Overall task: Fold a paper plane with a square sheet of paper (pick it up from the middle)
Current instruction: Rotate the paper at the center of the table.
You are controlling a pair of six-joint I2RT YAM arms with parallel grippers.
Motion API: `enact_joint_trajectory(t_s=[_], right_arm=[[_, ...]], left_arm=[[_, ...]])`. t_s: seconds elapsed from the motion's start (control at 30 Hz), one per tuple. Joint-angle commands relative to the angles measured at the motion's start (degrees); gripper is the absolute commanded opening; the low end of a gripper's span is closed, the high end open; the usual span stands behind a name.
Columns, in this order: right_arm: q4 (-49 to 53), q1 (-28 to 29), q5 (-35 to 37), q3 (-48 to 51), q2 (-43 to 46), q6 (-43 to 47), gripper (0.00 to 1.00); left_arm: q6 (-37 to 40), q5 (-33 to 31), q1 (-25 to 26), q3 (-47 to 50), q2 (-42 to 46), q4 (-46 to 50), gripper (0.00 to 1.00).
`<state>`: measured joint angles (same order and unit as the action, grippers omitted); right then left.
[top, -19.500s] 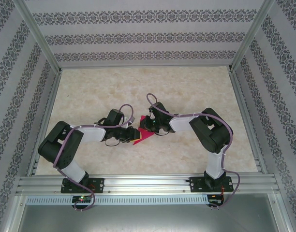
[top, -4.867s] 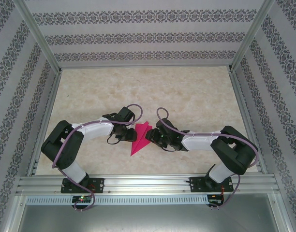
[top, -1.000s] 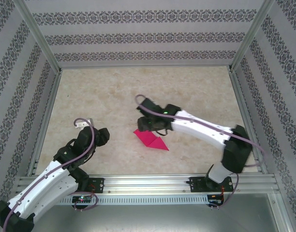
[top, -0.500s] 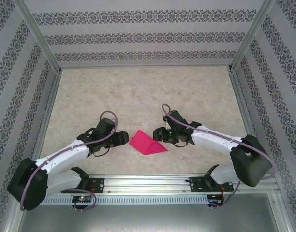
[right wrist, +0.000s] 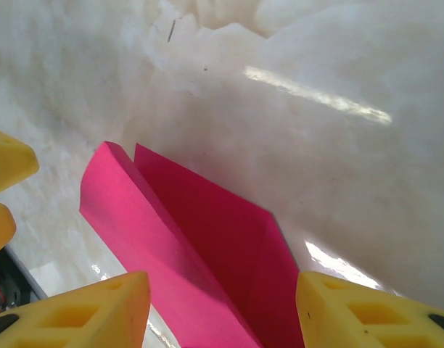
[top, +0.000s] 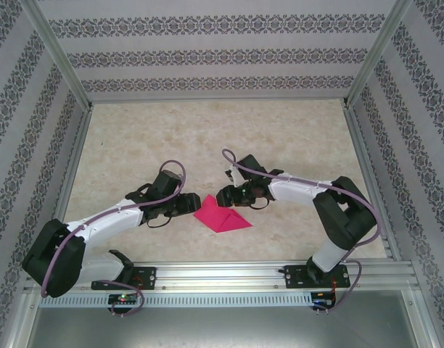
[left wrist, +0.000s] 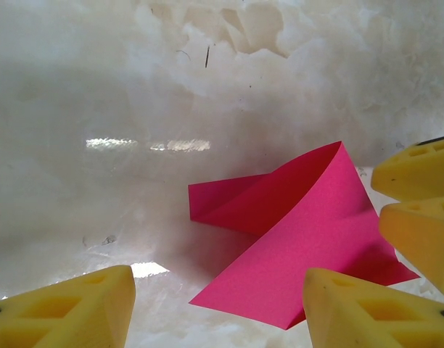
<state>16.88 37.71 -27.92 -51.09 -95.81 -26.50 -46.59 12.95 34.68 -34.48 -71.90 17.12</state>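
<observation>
Folded pink paper flat on tabletop, between left pincer and right pincer; both part-open, straddling paper edges, nothing clamped.

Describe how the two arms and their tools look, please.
The left arm and the right arm have white links, black joints and a lilac cable along them. The left tool and the right tool are black, with yellow wedge-shaped fingers.
</observation>
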Motion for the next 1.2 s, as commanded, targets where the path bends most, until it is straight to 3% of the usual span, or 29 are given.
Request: enact_joint_trajectory(t_s=[0.0,0.2,0.4,0.63,0.9,1.0,1.17], right_arm=[[1.54,-0.48,-4.42,-1.8,-2.45,4.78,0.55],[0.08,-1.28,-6.47,-1.66,-4.81,5.35,0.48],[-4.51,-3.06,-8.32,0.45,-4.16,2.92,0.29],[-17.39,-5.55,-9.09,6.23,-2.36,-6.59,0.11],[-38.33,-5.72,-3.29,14.06,-3.23,-22.52,0.1],[-41.21,-5.39,-0.65,15.4,-3.43,-25.12,0.11],[-36.76,-5.49,0.72,15.52,-1.22,-23.72,0.27]], left_arm=[[1.34,-1.07,0.75,-2.05,-0.03,0.89,0.64],[1.77,-1.24,0.79,-2.81,-0.69,1.16,0.64],[2.11,-1.29,0.76,-3.13,-1.31,1.24,0.64],[2.43,-1.44,0.75,-3.58,-2.09,1.27,0.64],[3.03,-1.13,0.79,-3.89,-3.14,1.17,0.64],[3.21,-1.17,0.77,-4.0,-3.25,1.23,0.64],[3.71,-1.28,0.77,-4.19,-3.09,1.77,0.64]])
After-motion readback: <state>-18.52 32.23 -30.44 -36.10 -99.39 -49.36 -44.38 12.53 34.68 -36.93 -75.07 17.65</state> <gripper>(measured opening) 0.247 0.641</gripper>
